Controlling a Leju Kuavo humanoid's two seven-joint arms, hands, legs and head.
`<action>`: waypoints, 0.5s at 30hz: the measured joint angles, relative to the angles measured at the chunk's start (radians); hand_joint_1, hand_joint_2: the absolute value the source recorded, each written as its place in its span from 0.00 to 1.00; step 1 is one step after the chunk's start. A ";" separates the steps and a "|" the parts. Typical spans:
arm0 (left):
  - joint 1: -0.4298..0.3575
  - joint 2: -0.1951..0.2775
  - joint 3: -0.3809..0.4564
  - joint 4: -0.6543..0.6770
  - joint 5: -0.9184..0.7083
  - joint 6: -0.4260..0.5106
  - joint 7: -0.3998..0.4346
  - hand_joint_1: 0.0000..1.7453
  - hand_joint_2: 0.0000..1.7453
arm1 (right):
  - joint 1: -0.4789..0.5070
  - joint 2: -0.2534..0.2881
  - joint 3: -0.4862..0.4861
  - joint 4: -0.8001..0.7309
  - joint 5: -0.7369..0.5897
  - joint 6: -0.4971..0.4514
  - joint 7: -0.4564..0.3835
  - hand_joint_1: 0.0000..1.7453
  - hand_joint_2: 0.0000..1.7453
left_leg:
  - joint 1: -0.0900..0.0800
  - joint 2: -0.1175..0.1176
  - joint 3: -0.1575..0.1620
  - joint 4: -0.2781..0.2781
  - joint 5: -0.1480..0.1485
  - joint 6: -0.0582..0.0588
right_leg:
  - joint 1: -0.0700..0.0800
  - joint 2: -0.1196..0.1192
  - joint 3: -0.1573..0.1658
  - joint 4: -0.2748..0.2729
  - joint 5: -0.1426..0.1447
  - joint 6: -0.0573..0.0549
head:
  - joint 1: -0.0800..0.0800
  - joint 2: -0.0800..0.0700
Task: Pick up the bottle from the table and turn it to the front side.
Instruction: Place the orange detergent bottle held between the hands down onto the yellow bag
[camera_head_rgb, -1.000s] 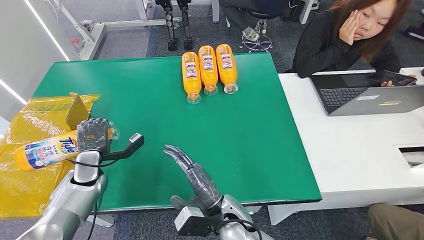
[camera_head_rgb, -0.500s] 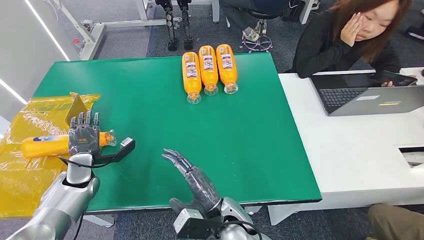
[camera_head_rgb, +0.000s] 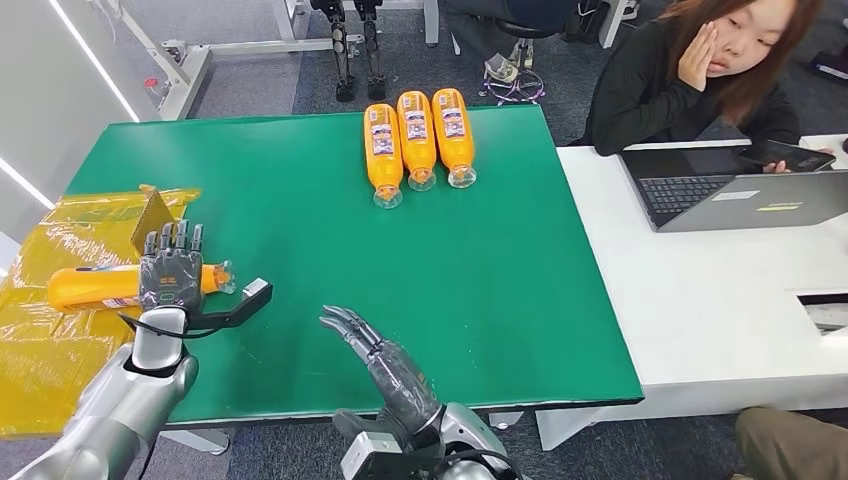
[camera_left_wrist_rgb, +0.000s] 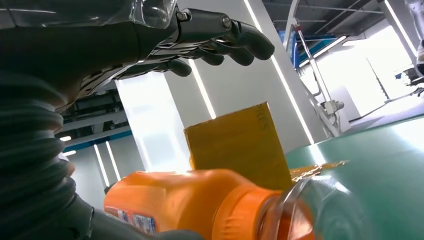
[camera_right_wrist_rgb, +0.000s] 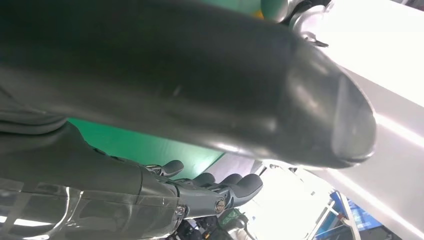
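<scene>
**Left hand open over an orange bottle at the table's left edge**

A green-topped table (camera_head_rgb: 300, 190) fills most of the head view. At its left edge lies a crinkled yellow plastic bag (camera_head_rgb: 40, 350), with a small yellow-brown cardboard box (camera_head_rgb: 152, 215) standing on it.

An orange plastic bottle with a clear cap (camera_head_rgb: 100, 285) lies on its side across the bag, its cap end pointing toward the middle of the table. The left hand (camera_head_rgb: 170, 268) sits directly over the bottle's neck end, back of the hand upward and fingers stretched out straight and apart. In the left wrist view the fingers (camera_left_wrist_rgb: 220, 35) arch above the bottle (camera_left_wrist_rgb: 200, 202) with a clear gap, not wrapped around it; whether the thumb or palm touches the bottle cannot be told.

The right hand (camera_head_rgb: 385, 355) hovers over the near middle of the table, fingers extended and slightly spread, holding nothing.

Three more orange bottles (camera_head_rgb: 417, 140) lie side by side at the table's far edge. To the right stands a white desk (camera_head_rgb: 700, 300) with an open grey laptop (camera_head_rgb: 735, 195); a person in black (camera_head_rgb: 690, 80) sits behind it.
</scene>
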 joint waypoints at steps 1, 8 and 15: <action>0.003 -0.002 0.000 -0.010 0.001 0.010 -0.014 0.00 1.00 | 0.006 0.000 -0.003 -0.003 0.008 -0.001 0.002 0.00 0.00 | 0.000 0.000 0.000 0.000 0.000 0.000 | 0.000 0.000 0.000 0.000 0.000 0.000 | 0.000 0.000; 0.146 -0.004 0.001 -0.326 0.032 -0.042 -0.086 0.00 1.00 | 0.049 -0.003 -0.056 -0.030 0.041 -0.011 0.014 0.00 0.00 | -0.001 0.000 0.000 0.000 0.000 0.000 | 0.000 0.000 0.000 0.000 0.000 0.000 | 0.000 0.000; 0.371 0.010 -0.001 -0.769 0.120 -0.095 -0.122 0.00 1.00 | 0.075 -0.016 -0.116 -0.039 0.055 -0.056 0.010 0.00 0.00 | -0.001 0.000 -0.001 0.000 -0.001 0.000 | -0.001 0.000 -0.001 -0.001 0.000 0.000 | 0.000 0.000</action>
